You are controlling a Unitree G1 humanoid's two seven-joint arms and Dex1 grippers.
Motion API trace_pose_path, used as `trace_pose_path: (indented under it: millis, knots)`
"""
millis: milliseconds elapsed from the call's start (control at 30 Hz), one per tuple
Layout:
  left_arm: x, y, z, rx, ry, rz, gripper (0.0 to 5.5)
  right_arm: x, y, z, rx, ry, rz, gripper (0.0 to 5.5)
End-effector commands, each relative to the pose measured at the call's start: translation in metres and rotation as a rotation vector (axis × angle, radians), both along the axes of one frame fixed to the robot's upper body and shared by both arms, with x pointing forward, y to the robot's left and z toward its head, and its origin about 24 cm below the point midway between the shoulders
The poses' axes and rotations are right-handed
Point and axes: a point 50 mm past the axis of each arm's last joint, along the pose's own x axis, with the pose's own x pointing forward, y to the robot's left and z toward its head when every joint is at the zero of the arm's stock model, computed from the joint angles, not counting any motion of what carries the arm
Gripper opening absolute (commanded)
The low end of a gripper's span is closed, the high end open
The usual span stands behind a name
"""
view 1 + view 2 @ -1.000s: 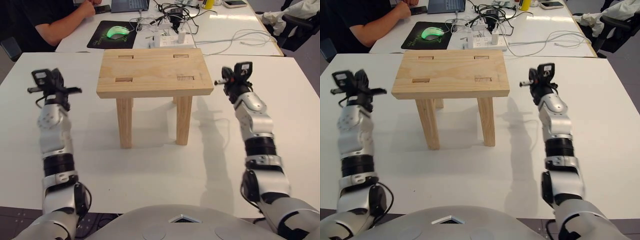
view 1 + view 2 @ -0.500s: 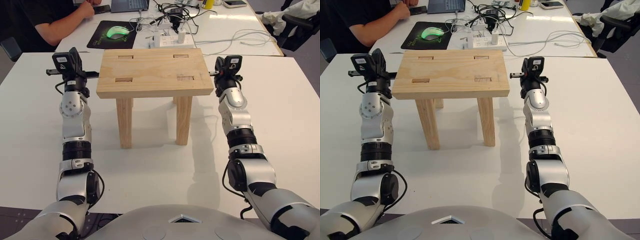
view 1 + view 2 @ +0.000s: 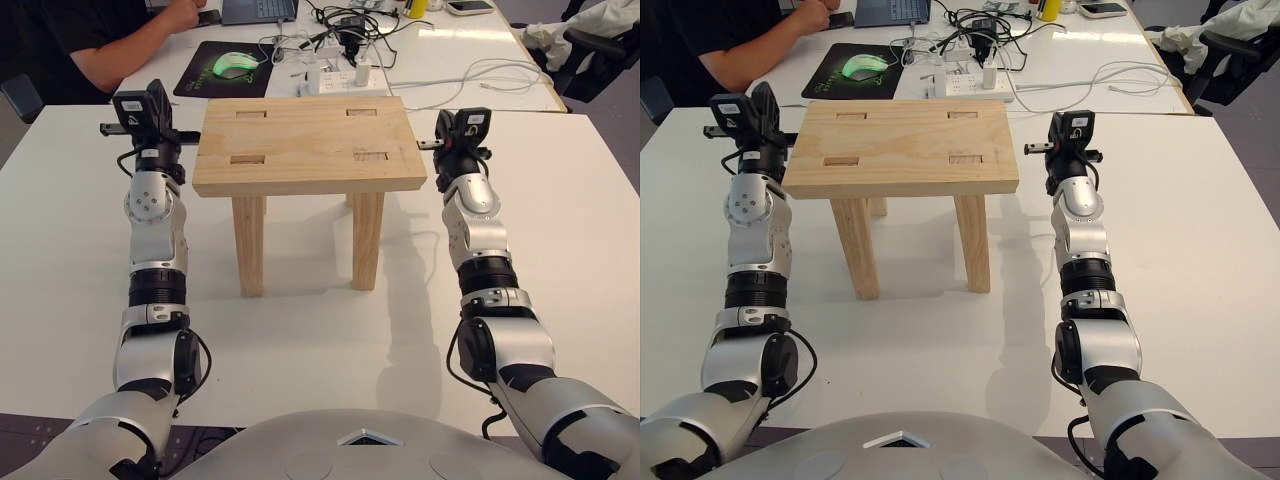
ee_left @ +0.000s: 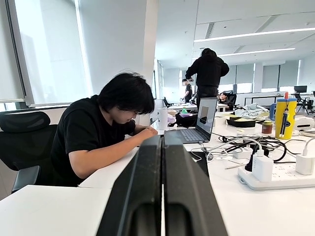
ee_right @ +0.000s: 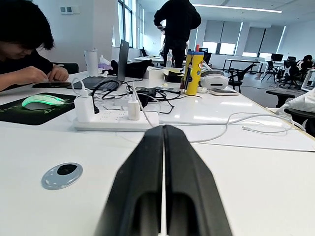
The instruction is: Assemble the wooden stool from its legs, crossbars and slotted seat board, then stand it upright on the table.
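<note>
**Assembled stool standing upright, one closed gripper at each end of the seat**

The wooden stool [image 3: 310, 200] stands on its legs in the middle of the white tabletop [image 3: 300, 330]. Its slotted seat board [image 3: 310, 140] lies level on top. Four rectangular slots are visible in the board, the nearest of them [image 3: 247, 159] filled flush with wood. Two front legs [image 3: 249, 245] can be seen beneath the seat, and a rear leg shows partly behind them. Whether crossbars are fitted cannot be told, since the seat hides that region.

The left gripper [image 4: 162, 142] is held at seat height just beside the stool's left end. The right gripper [image 5: 164, 129] is placed likewise just beside the right end. Both pairs of jaws are pressed together with nothing between them. Whether either gripper touches the seat edge cannot be told from above.

Judged from this layout, the task appears complete or nearly so, and the remaining concern is how the arms get clear of the stool.

Hazards:
- An arm swinging inward toward the seat would push the stool high up, where it tips most easily.
- An uneven push from one side alone could slide or twist the stool across the smooth tabletop.
- If the leg tenons are only loosely seated in their slots, a knock at the seat could rack the frame or lift the board.

Moving each arm outward, away from the stool, would avoid all three.
</note>
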Motion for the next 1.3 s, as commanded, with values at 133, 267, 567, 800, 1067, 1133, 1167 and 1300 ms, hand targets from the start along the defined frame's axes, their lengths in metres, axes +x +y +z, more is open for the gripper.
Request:
trace_pose_path:
  millis: [133,267,567,800,1067,1133,1167,1300]
  knots:
    - [0.005,-0.003,0.003,0.02,-0.007,-0.021,0.01,-0.007,-0.007,-0.004,-0.042,-0.001,-0.002,0.0]
    - [0.009,-0.007,0.001,0.018,-0.004,-0.037,0.01,-0.009,-0.005,-0.007,-0.035,-0.001,-0.001,0.0]
    - [0.018,-0.011,0.019,0.019,-0.042,-0.058,0.01,-0.005,0.0,-0.001,-0.03,-0.012,0.003,0.0]
    - [0.018,-0.007,0.016,0.008,-0.026,-0.03,0.01,-0.007,-0.011,-0.001,-0.02,-0.027,-0.065,0.0]
    - [0.009,0.004,0.023,0.029,-0.062,0.032,0.01,0.001,0.0,0.006,-0.002,-0.037,-0.004,0.0]
    - [0.008,0.004,0.028,0.036,-0.072,0.026,0.01,0.003,0.002,0.009,0.0,-0.041,0.011,0.0]
    - [0.008,0.003,0.031,0.035,-0.077,0.022,0.01,0.003,0.002,0.01,0.001,-0.044,0.012,0.0]
    - [0.012,0.002,0.037,0.014,-0.087,0.005,0.01,0.005,-0.002,0.012,0.005,-0.041,-0.017,0.0]
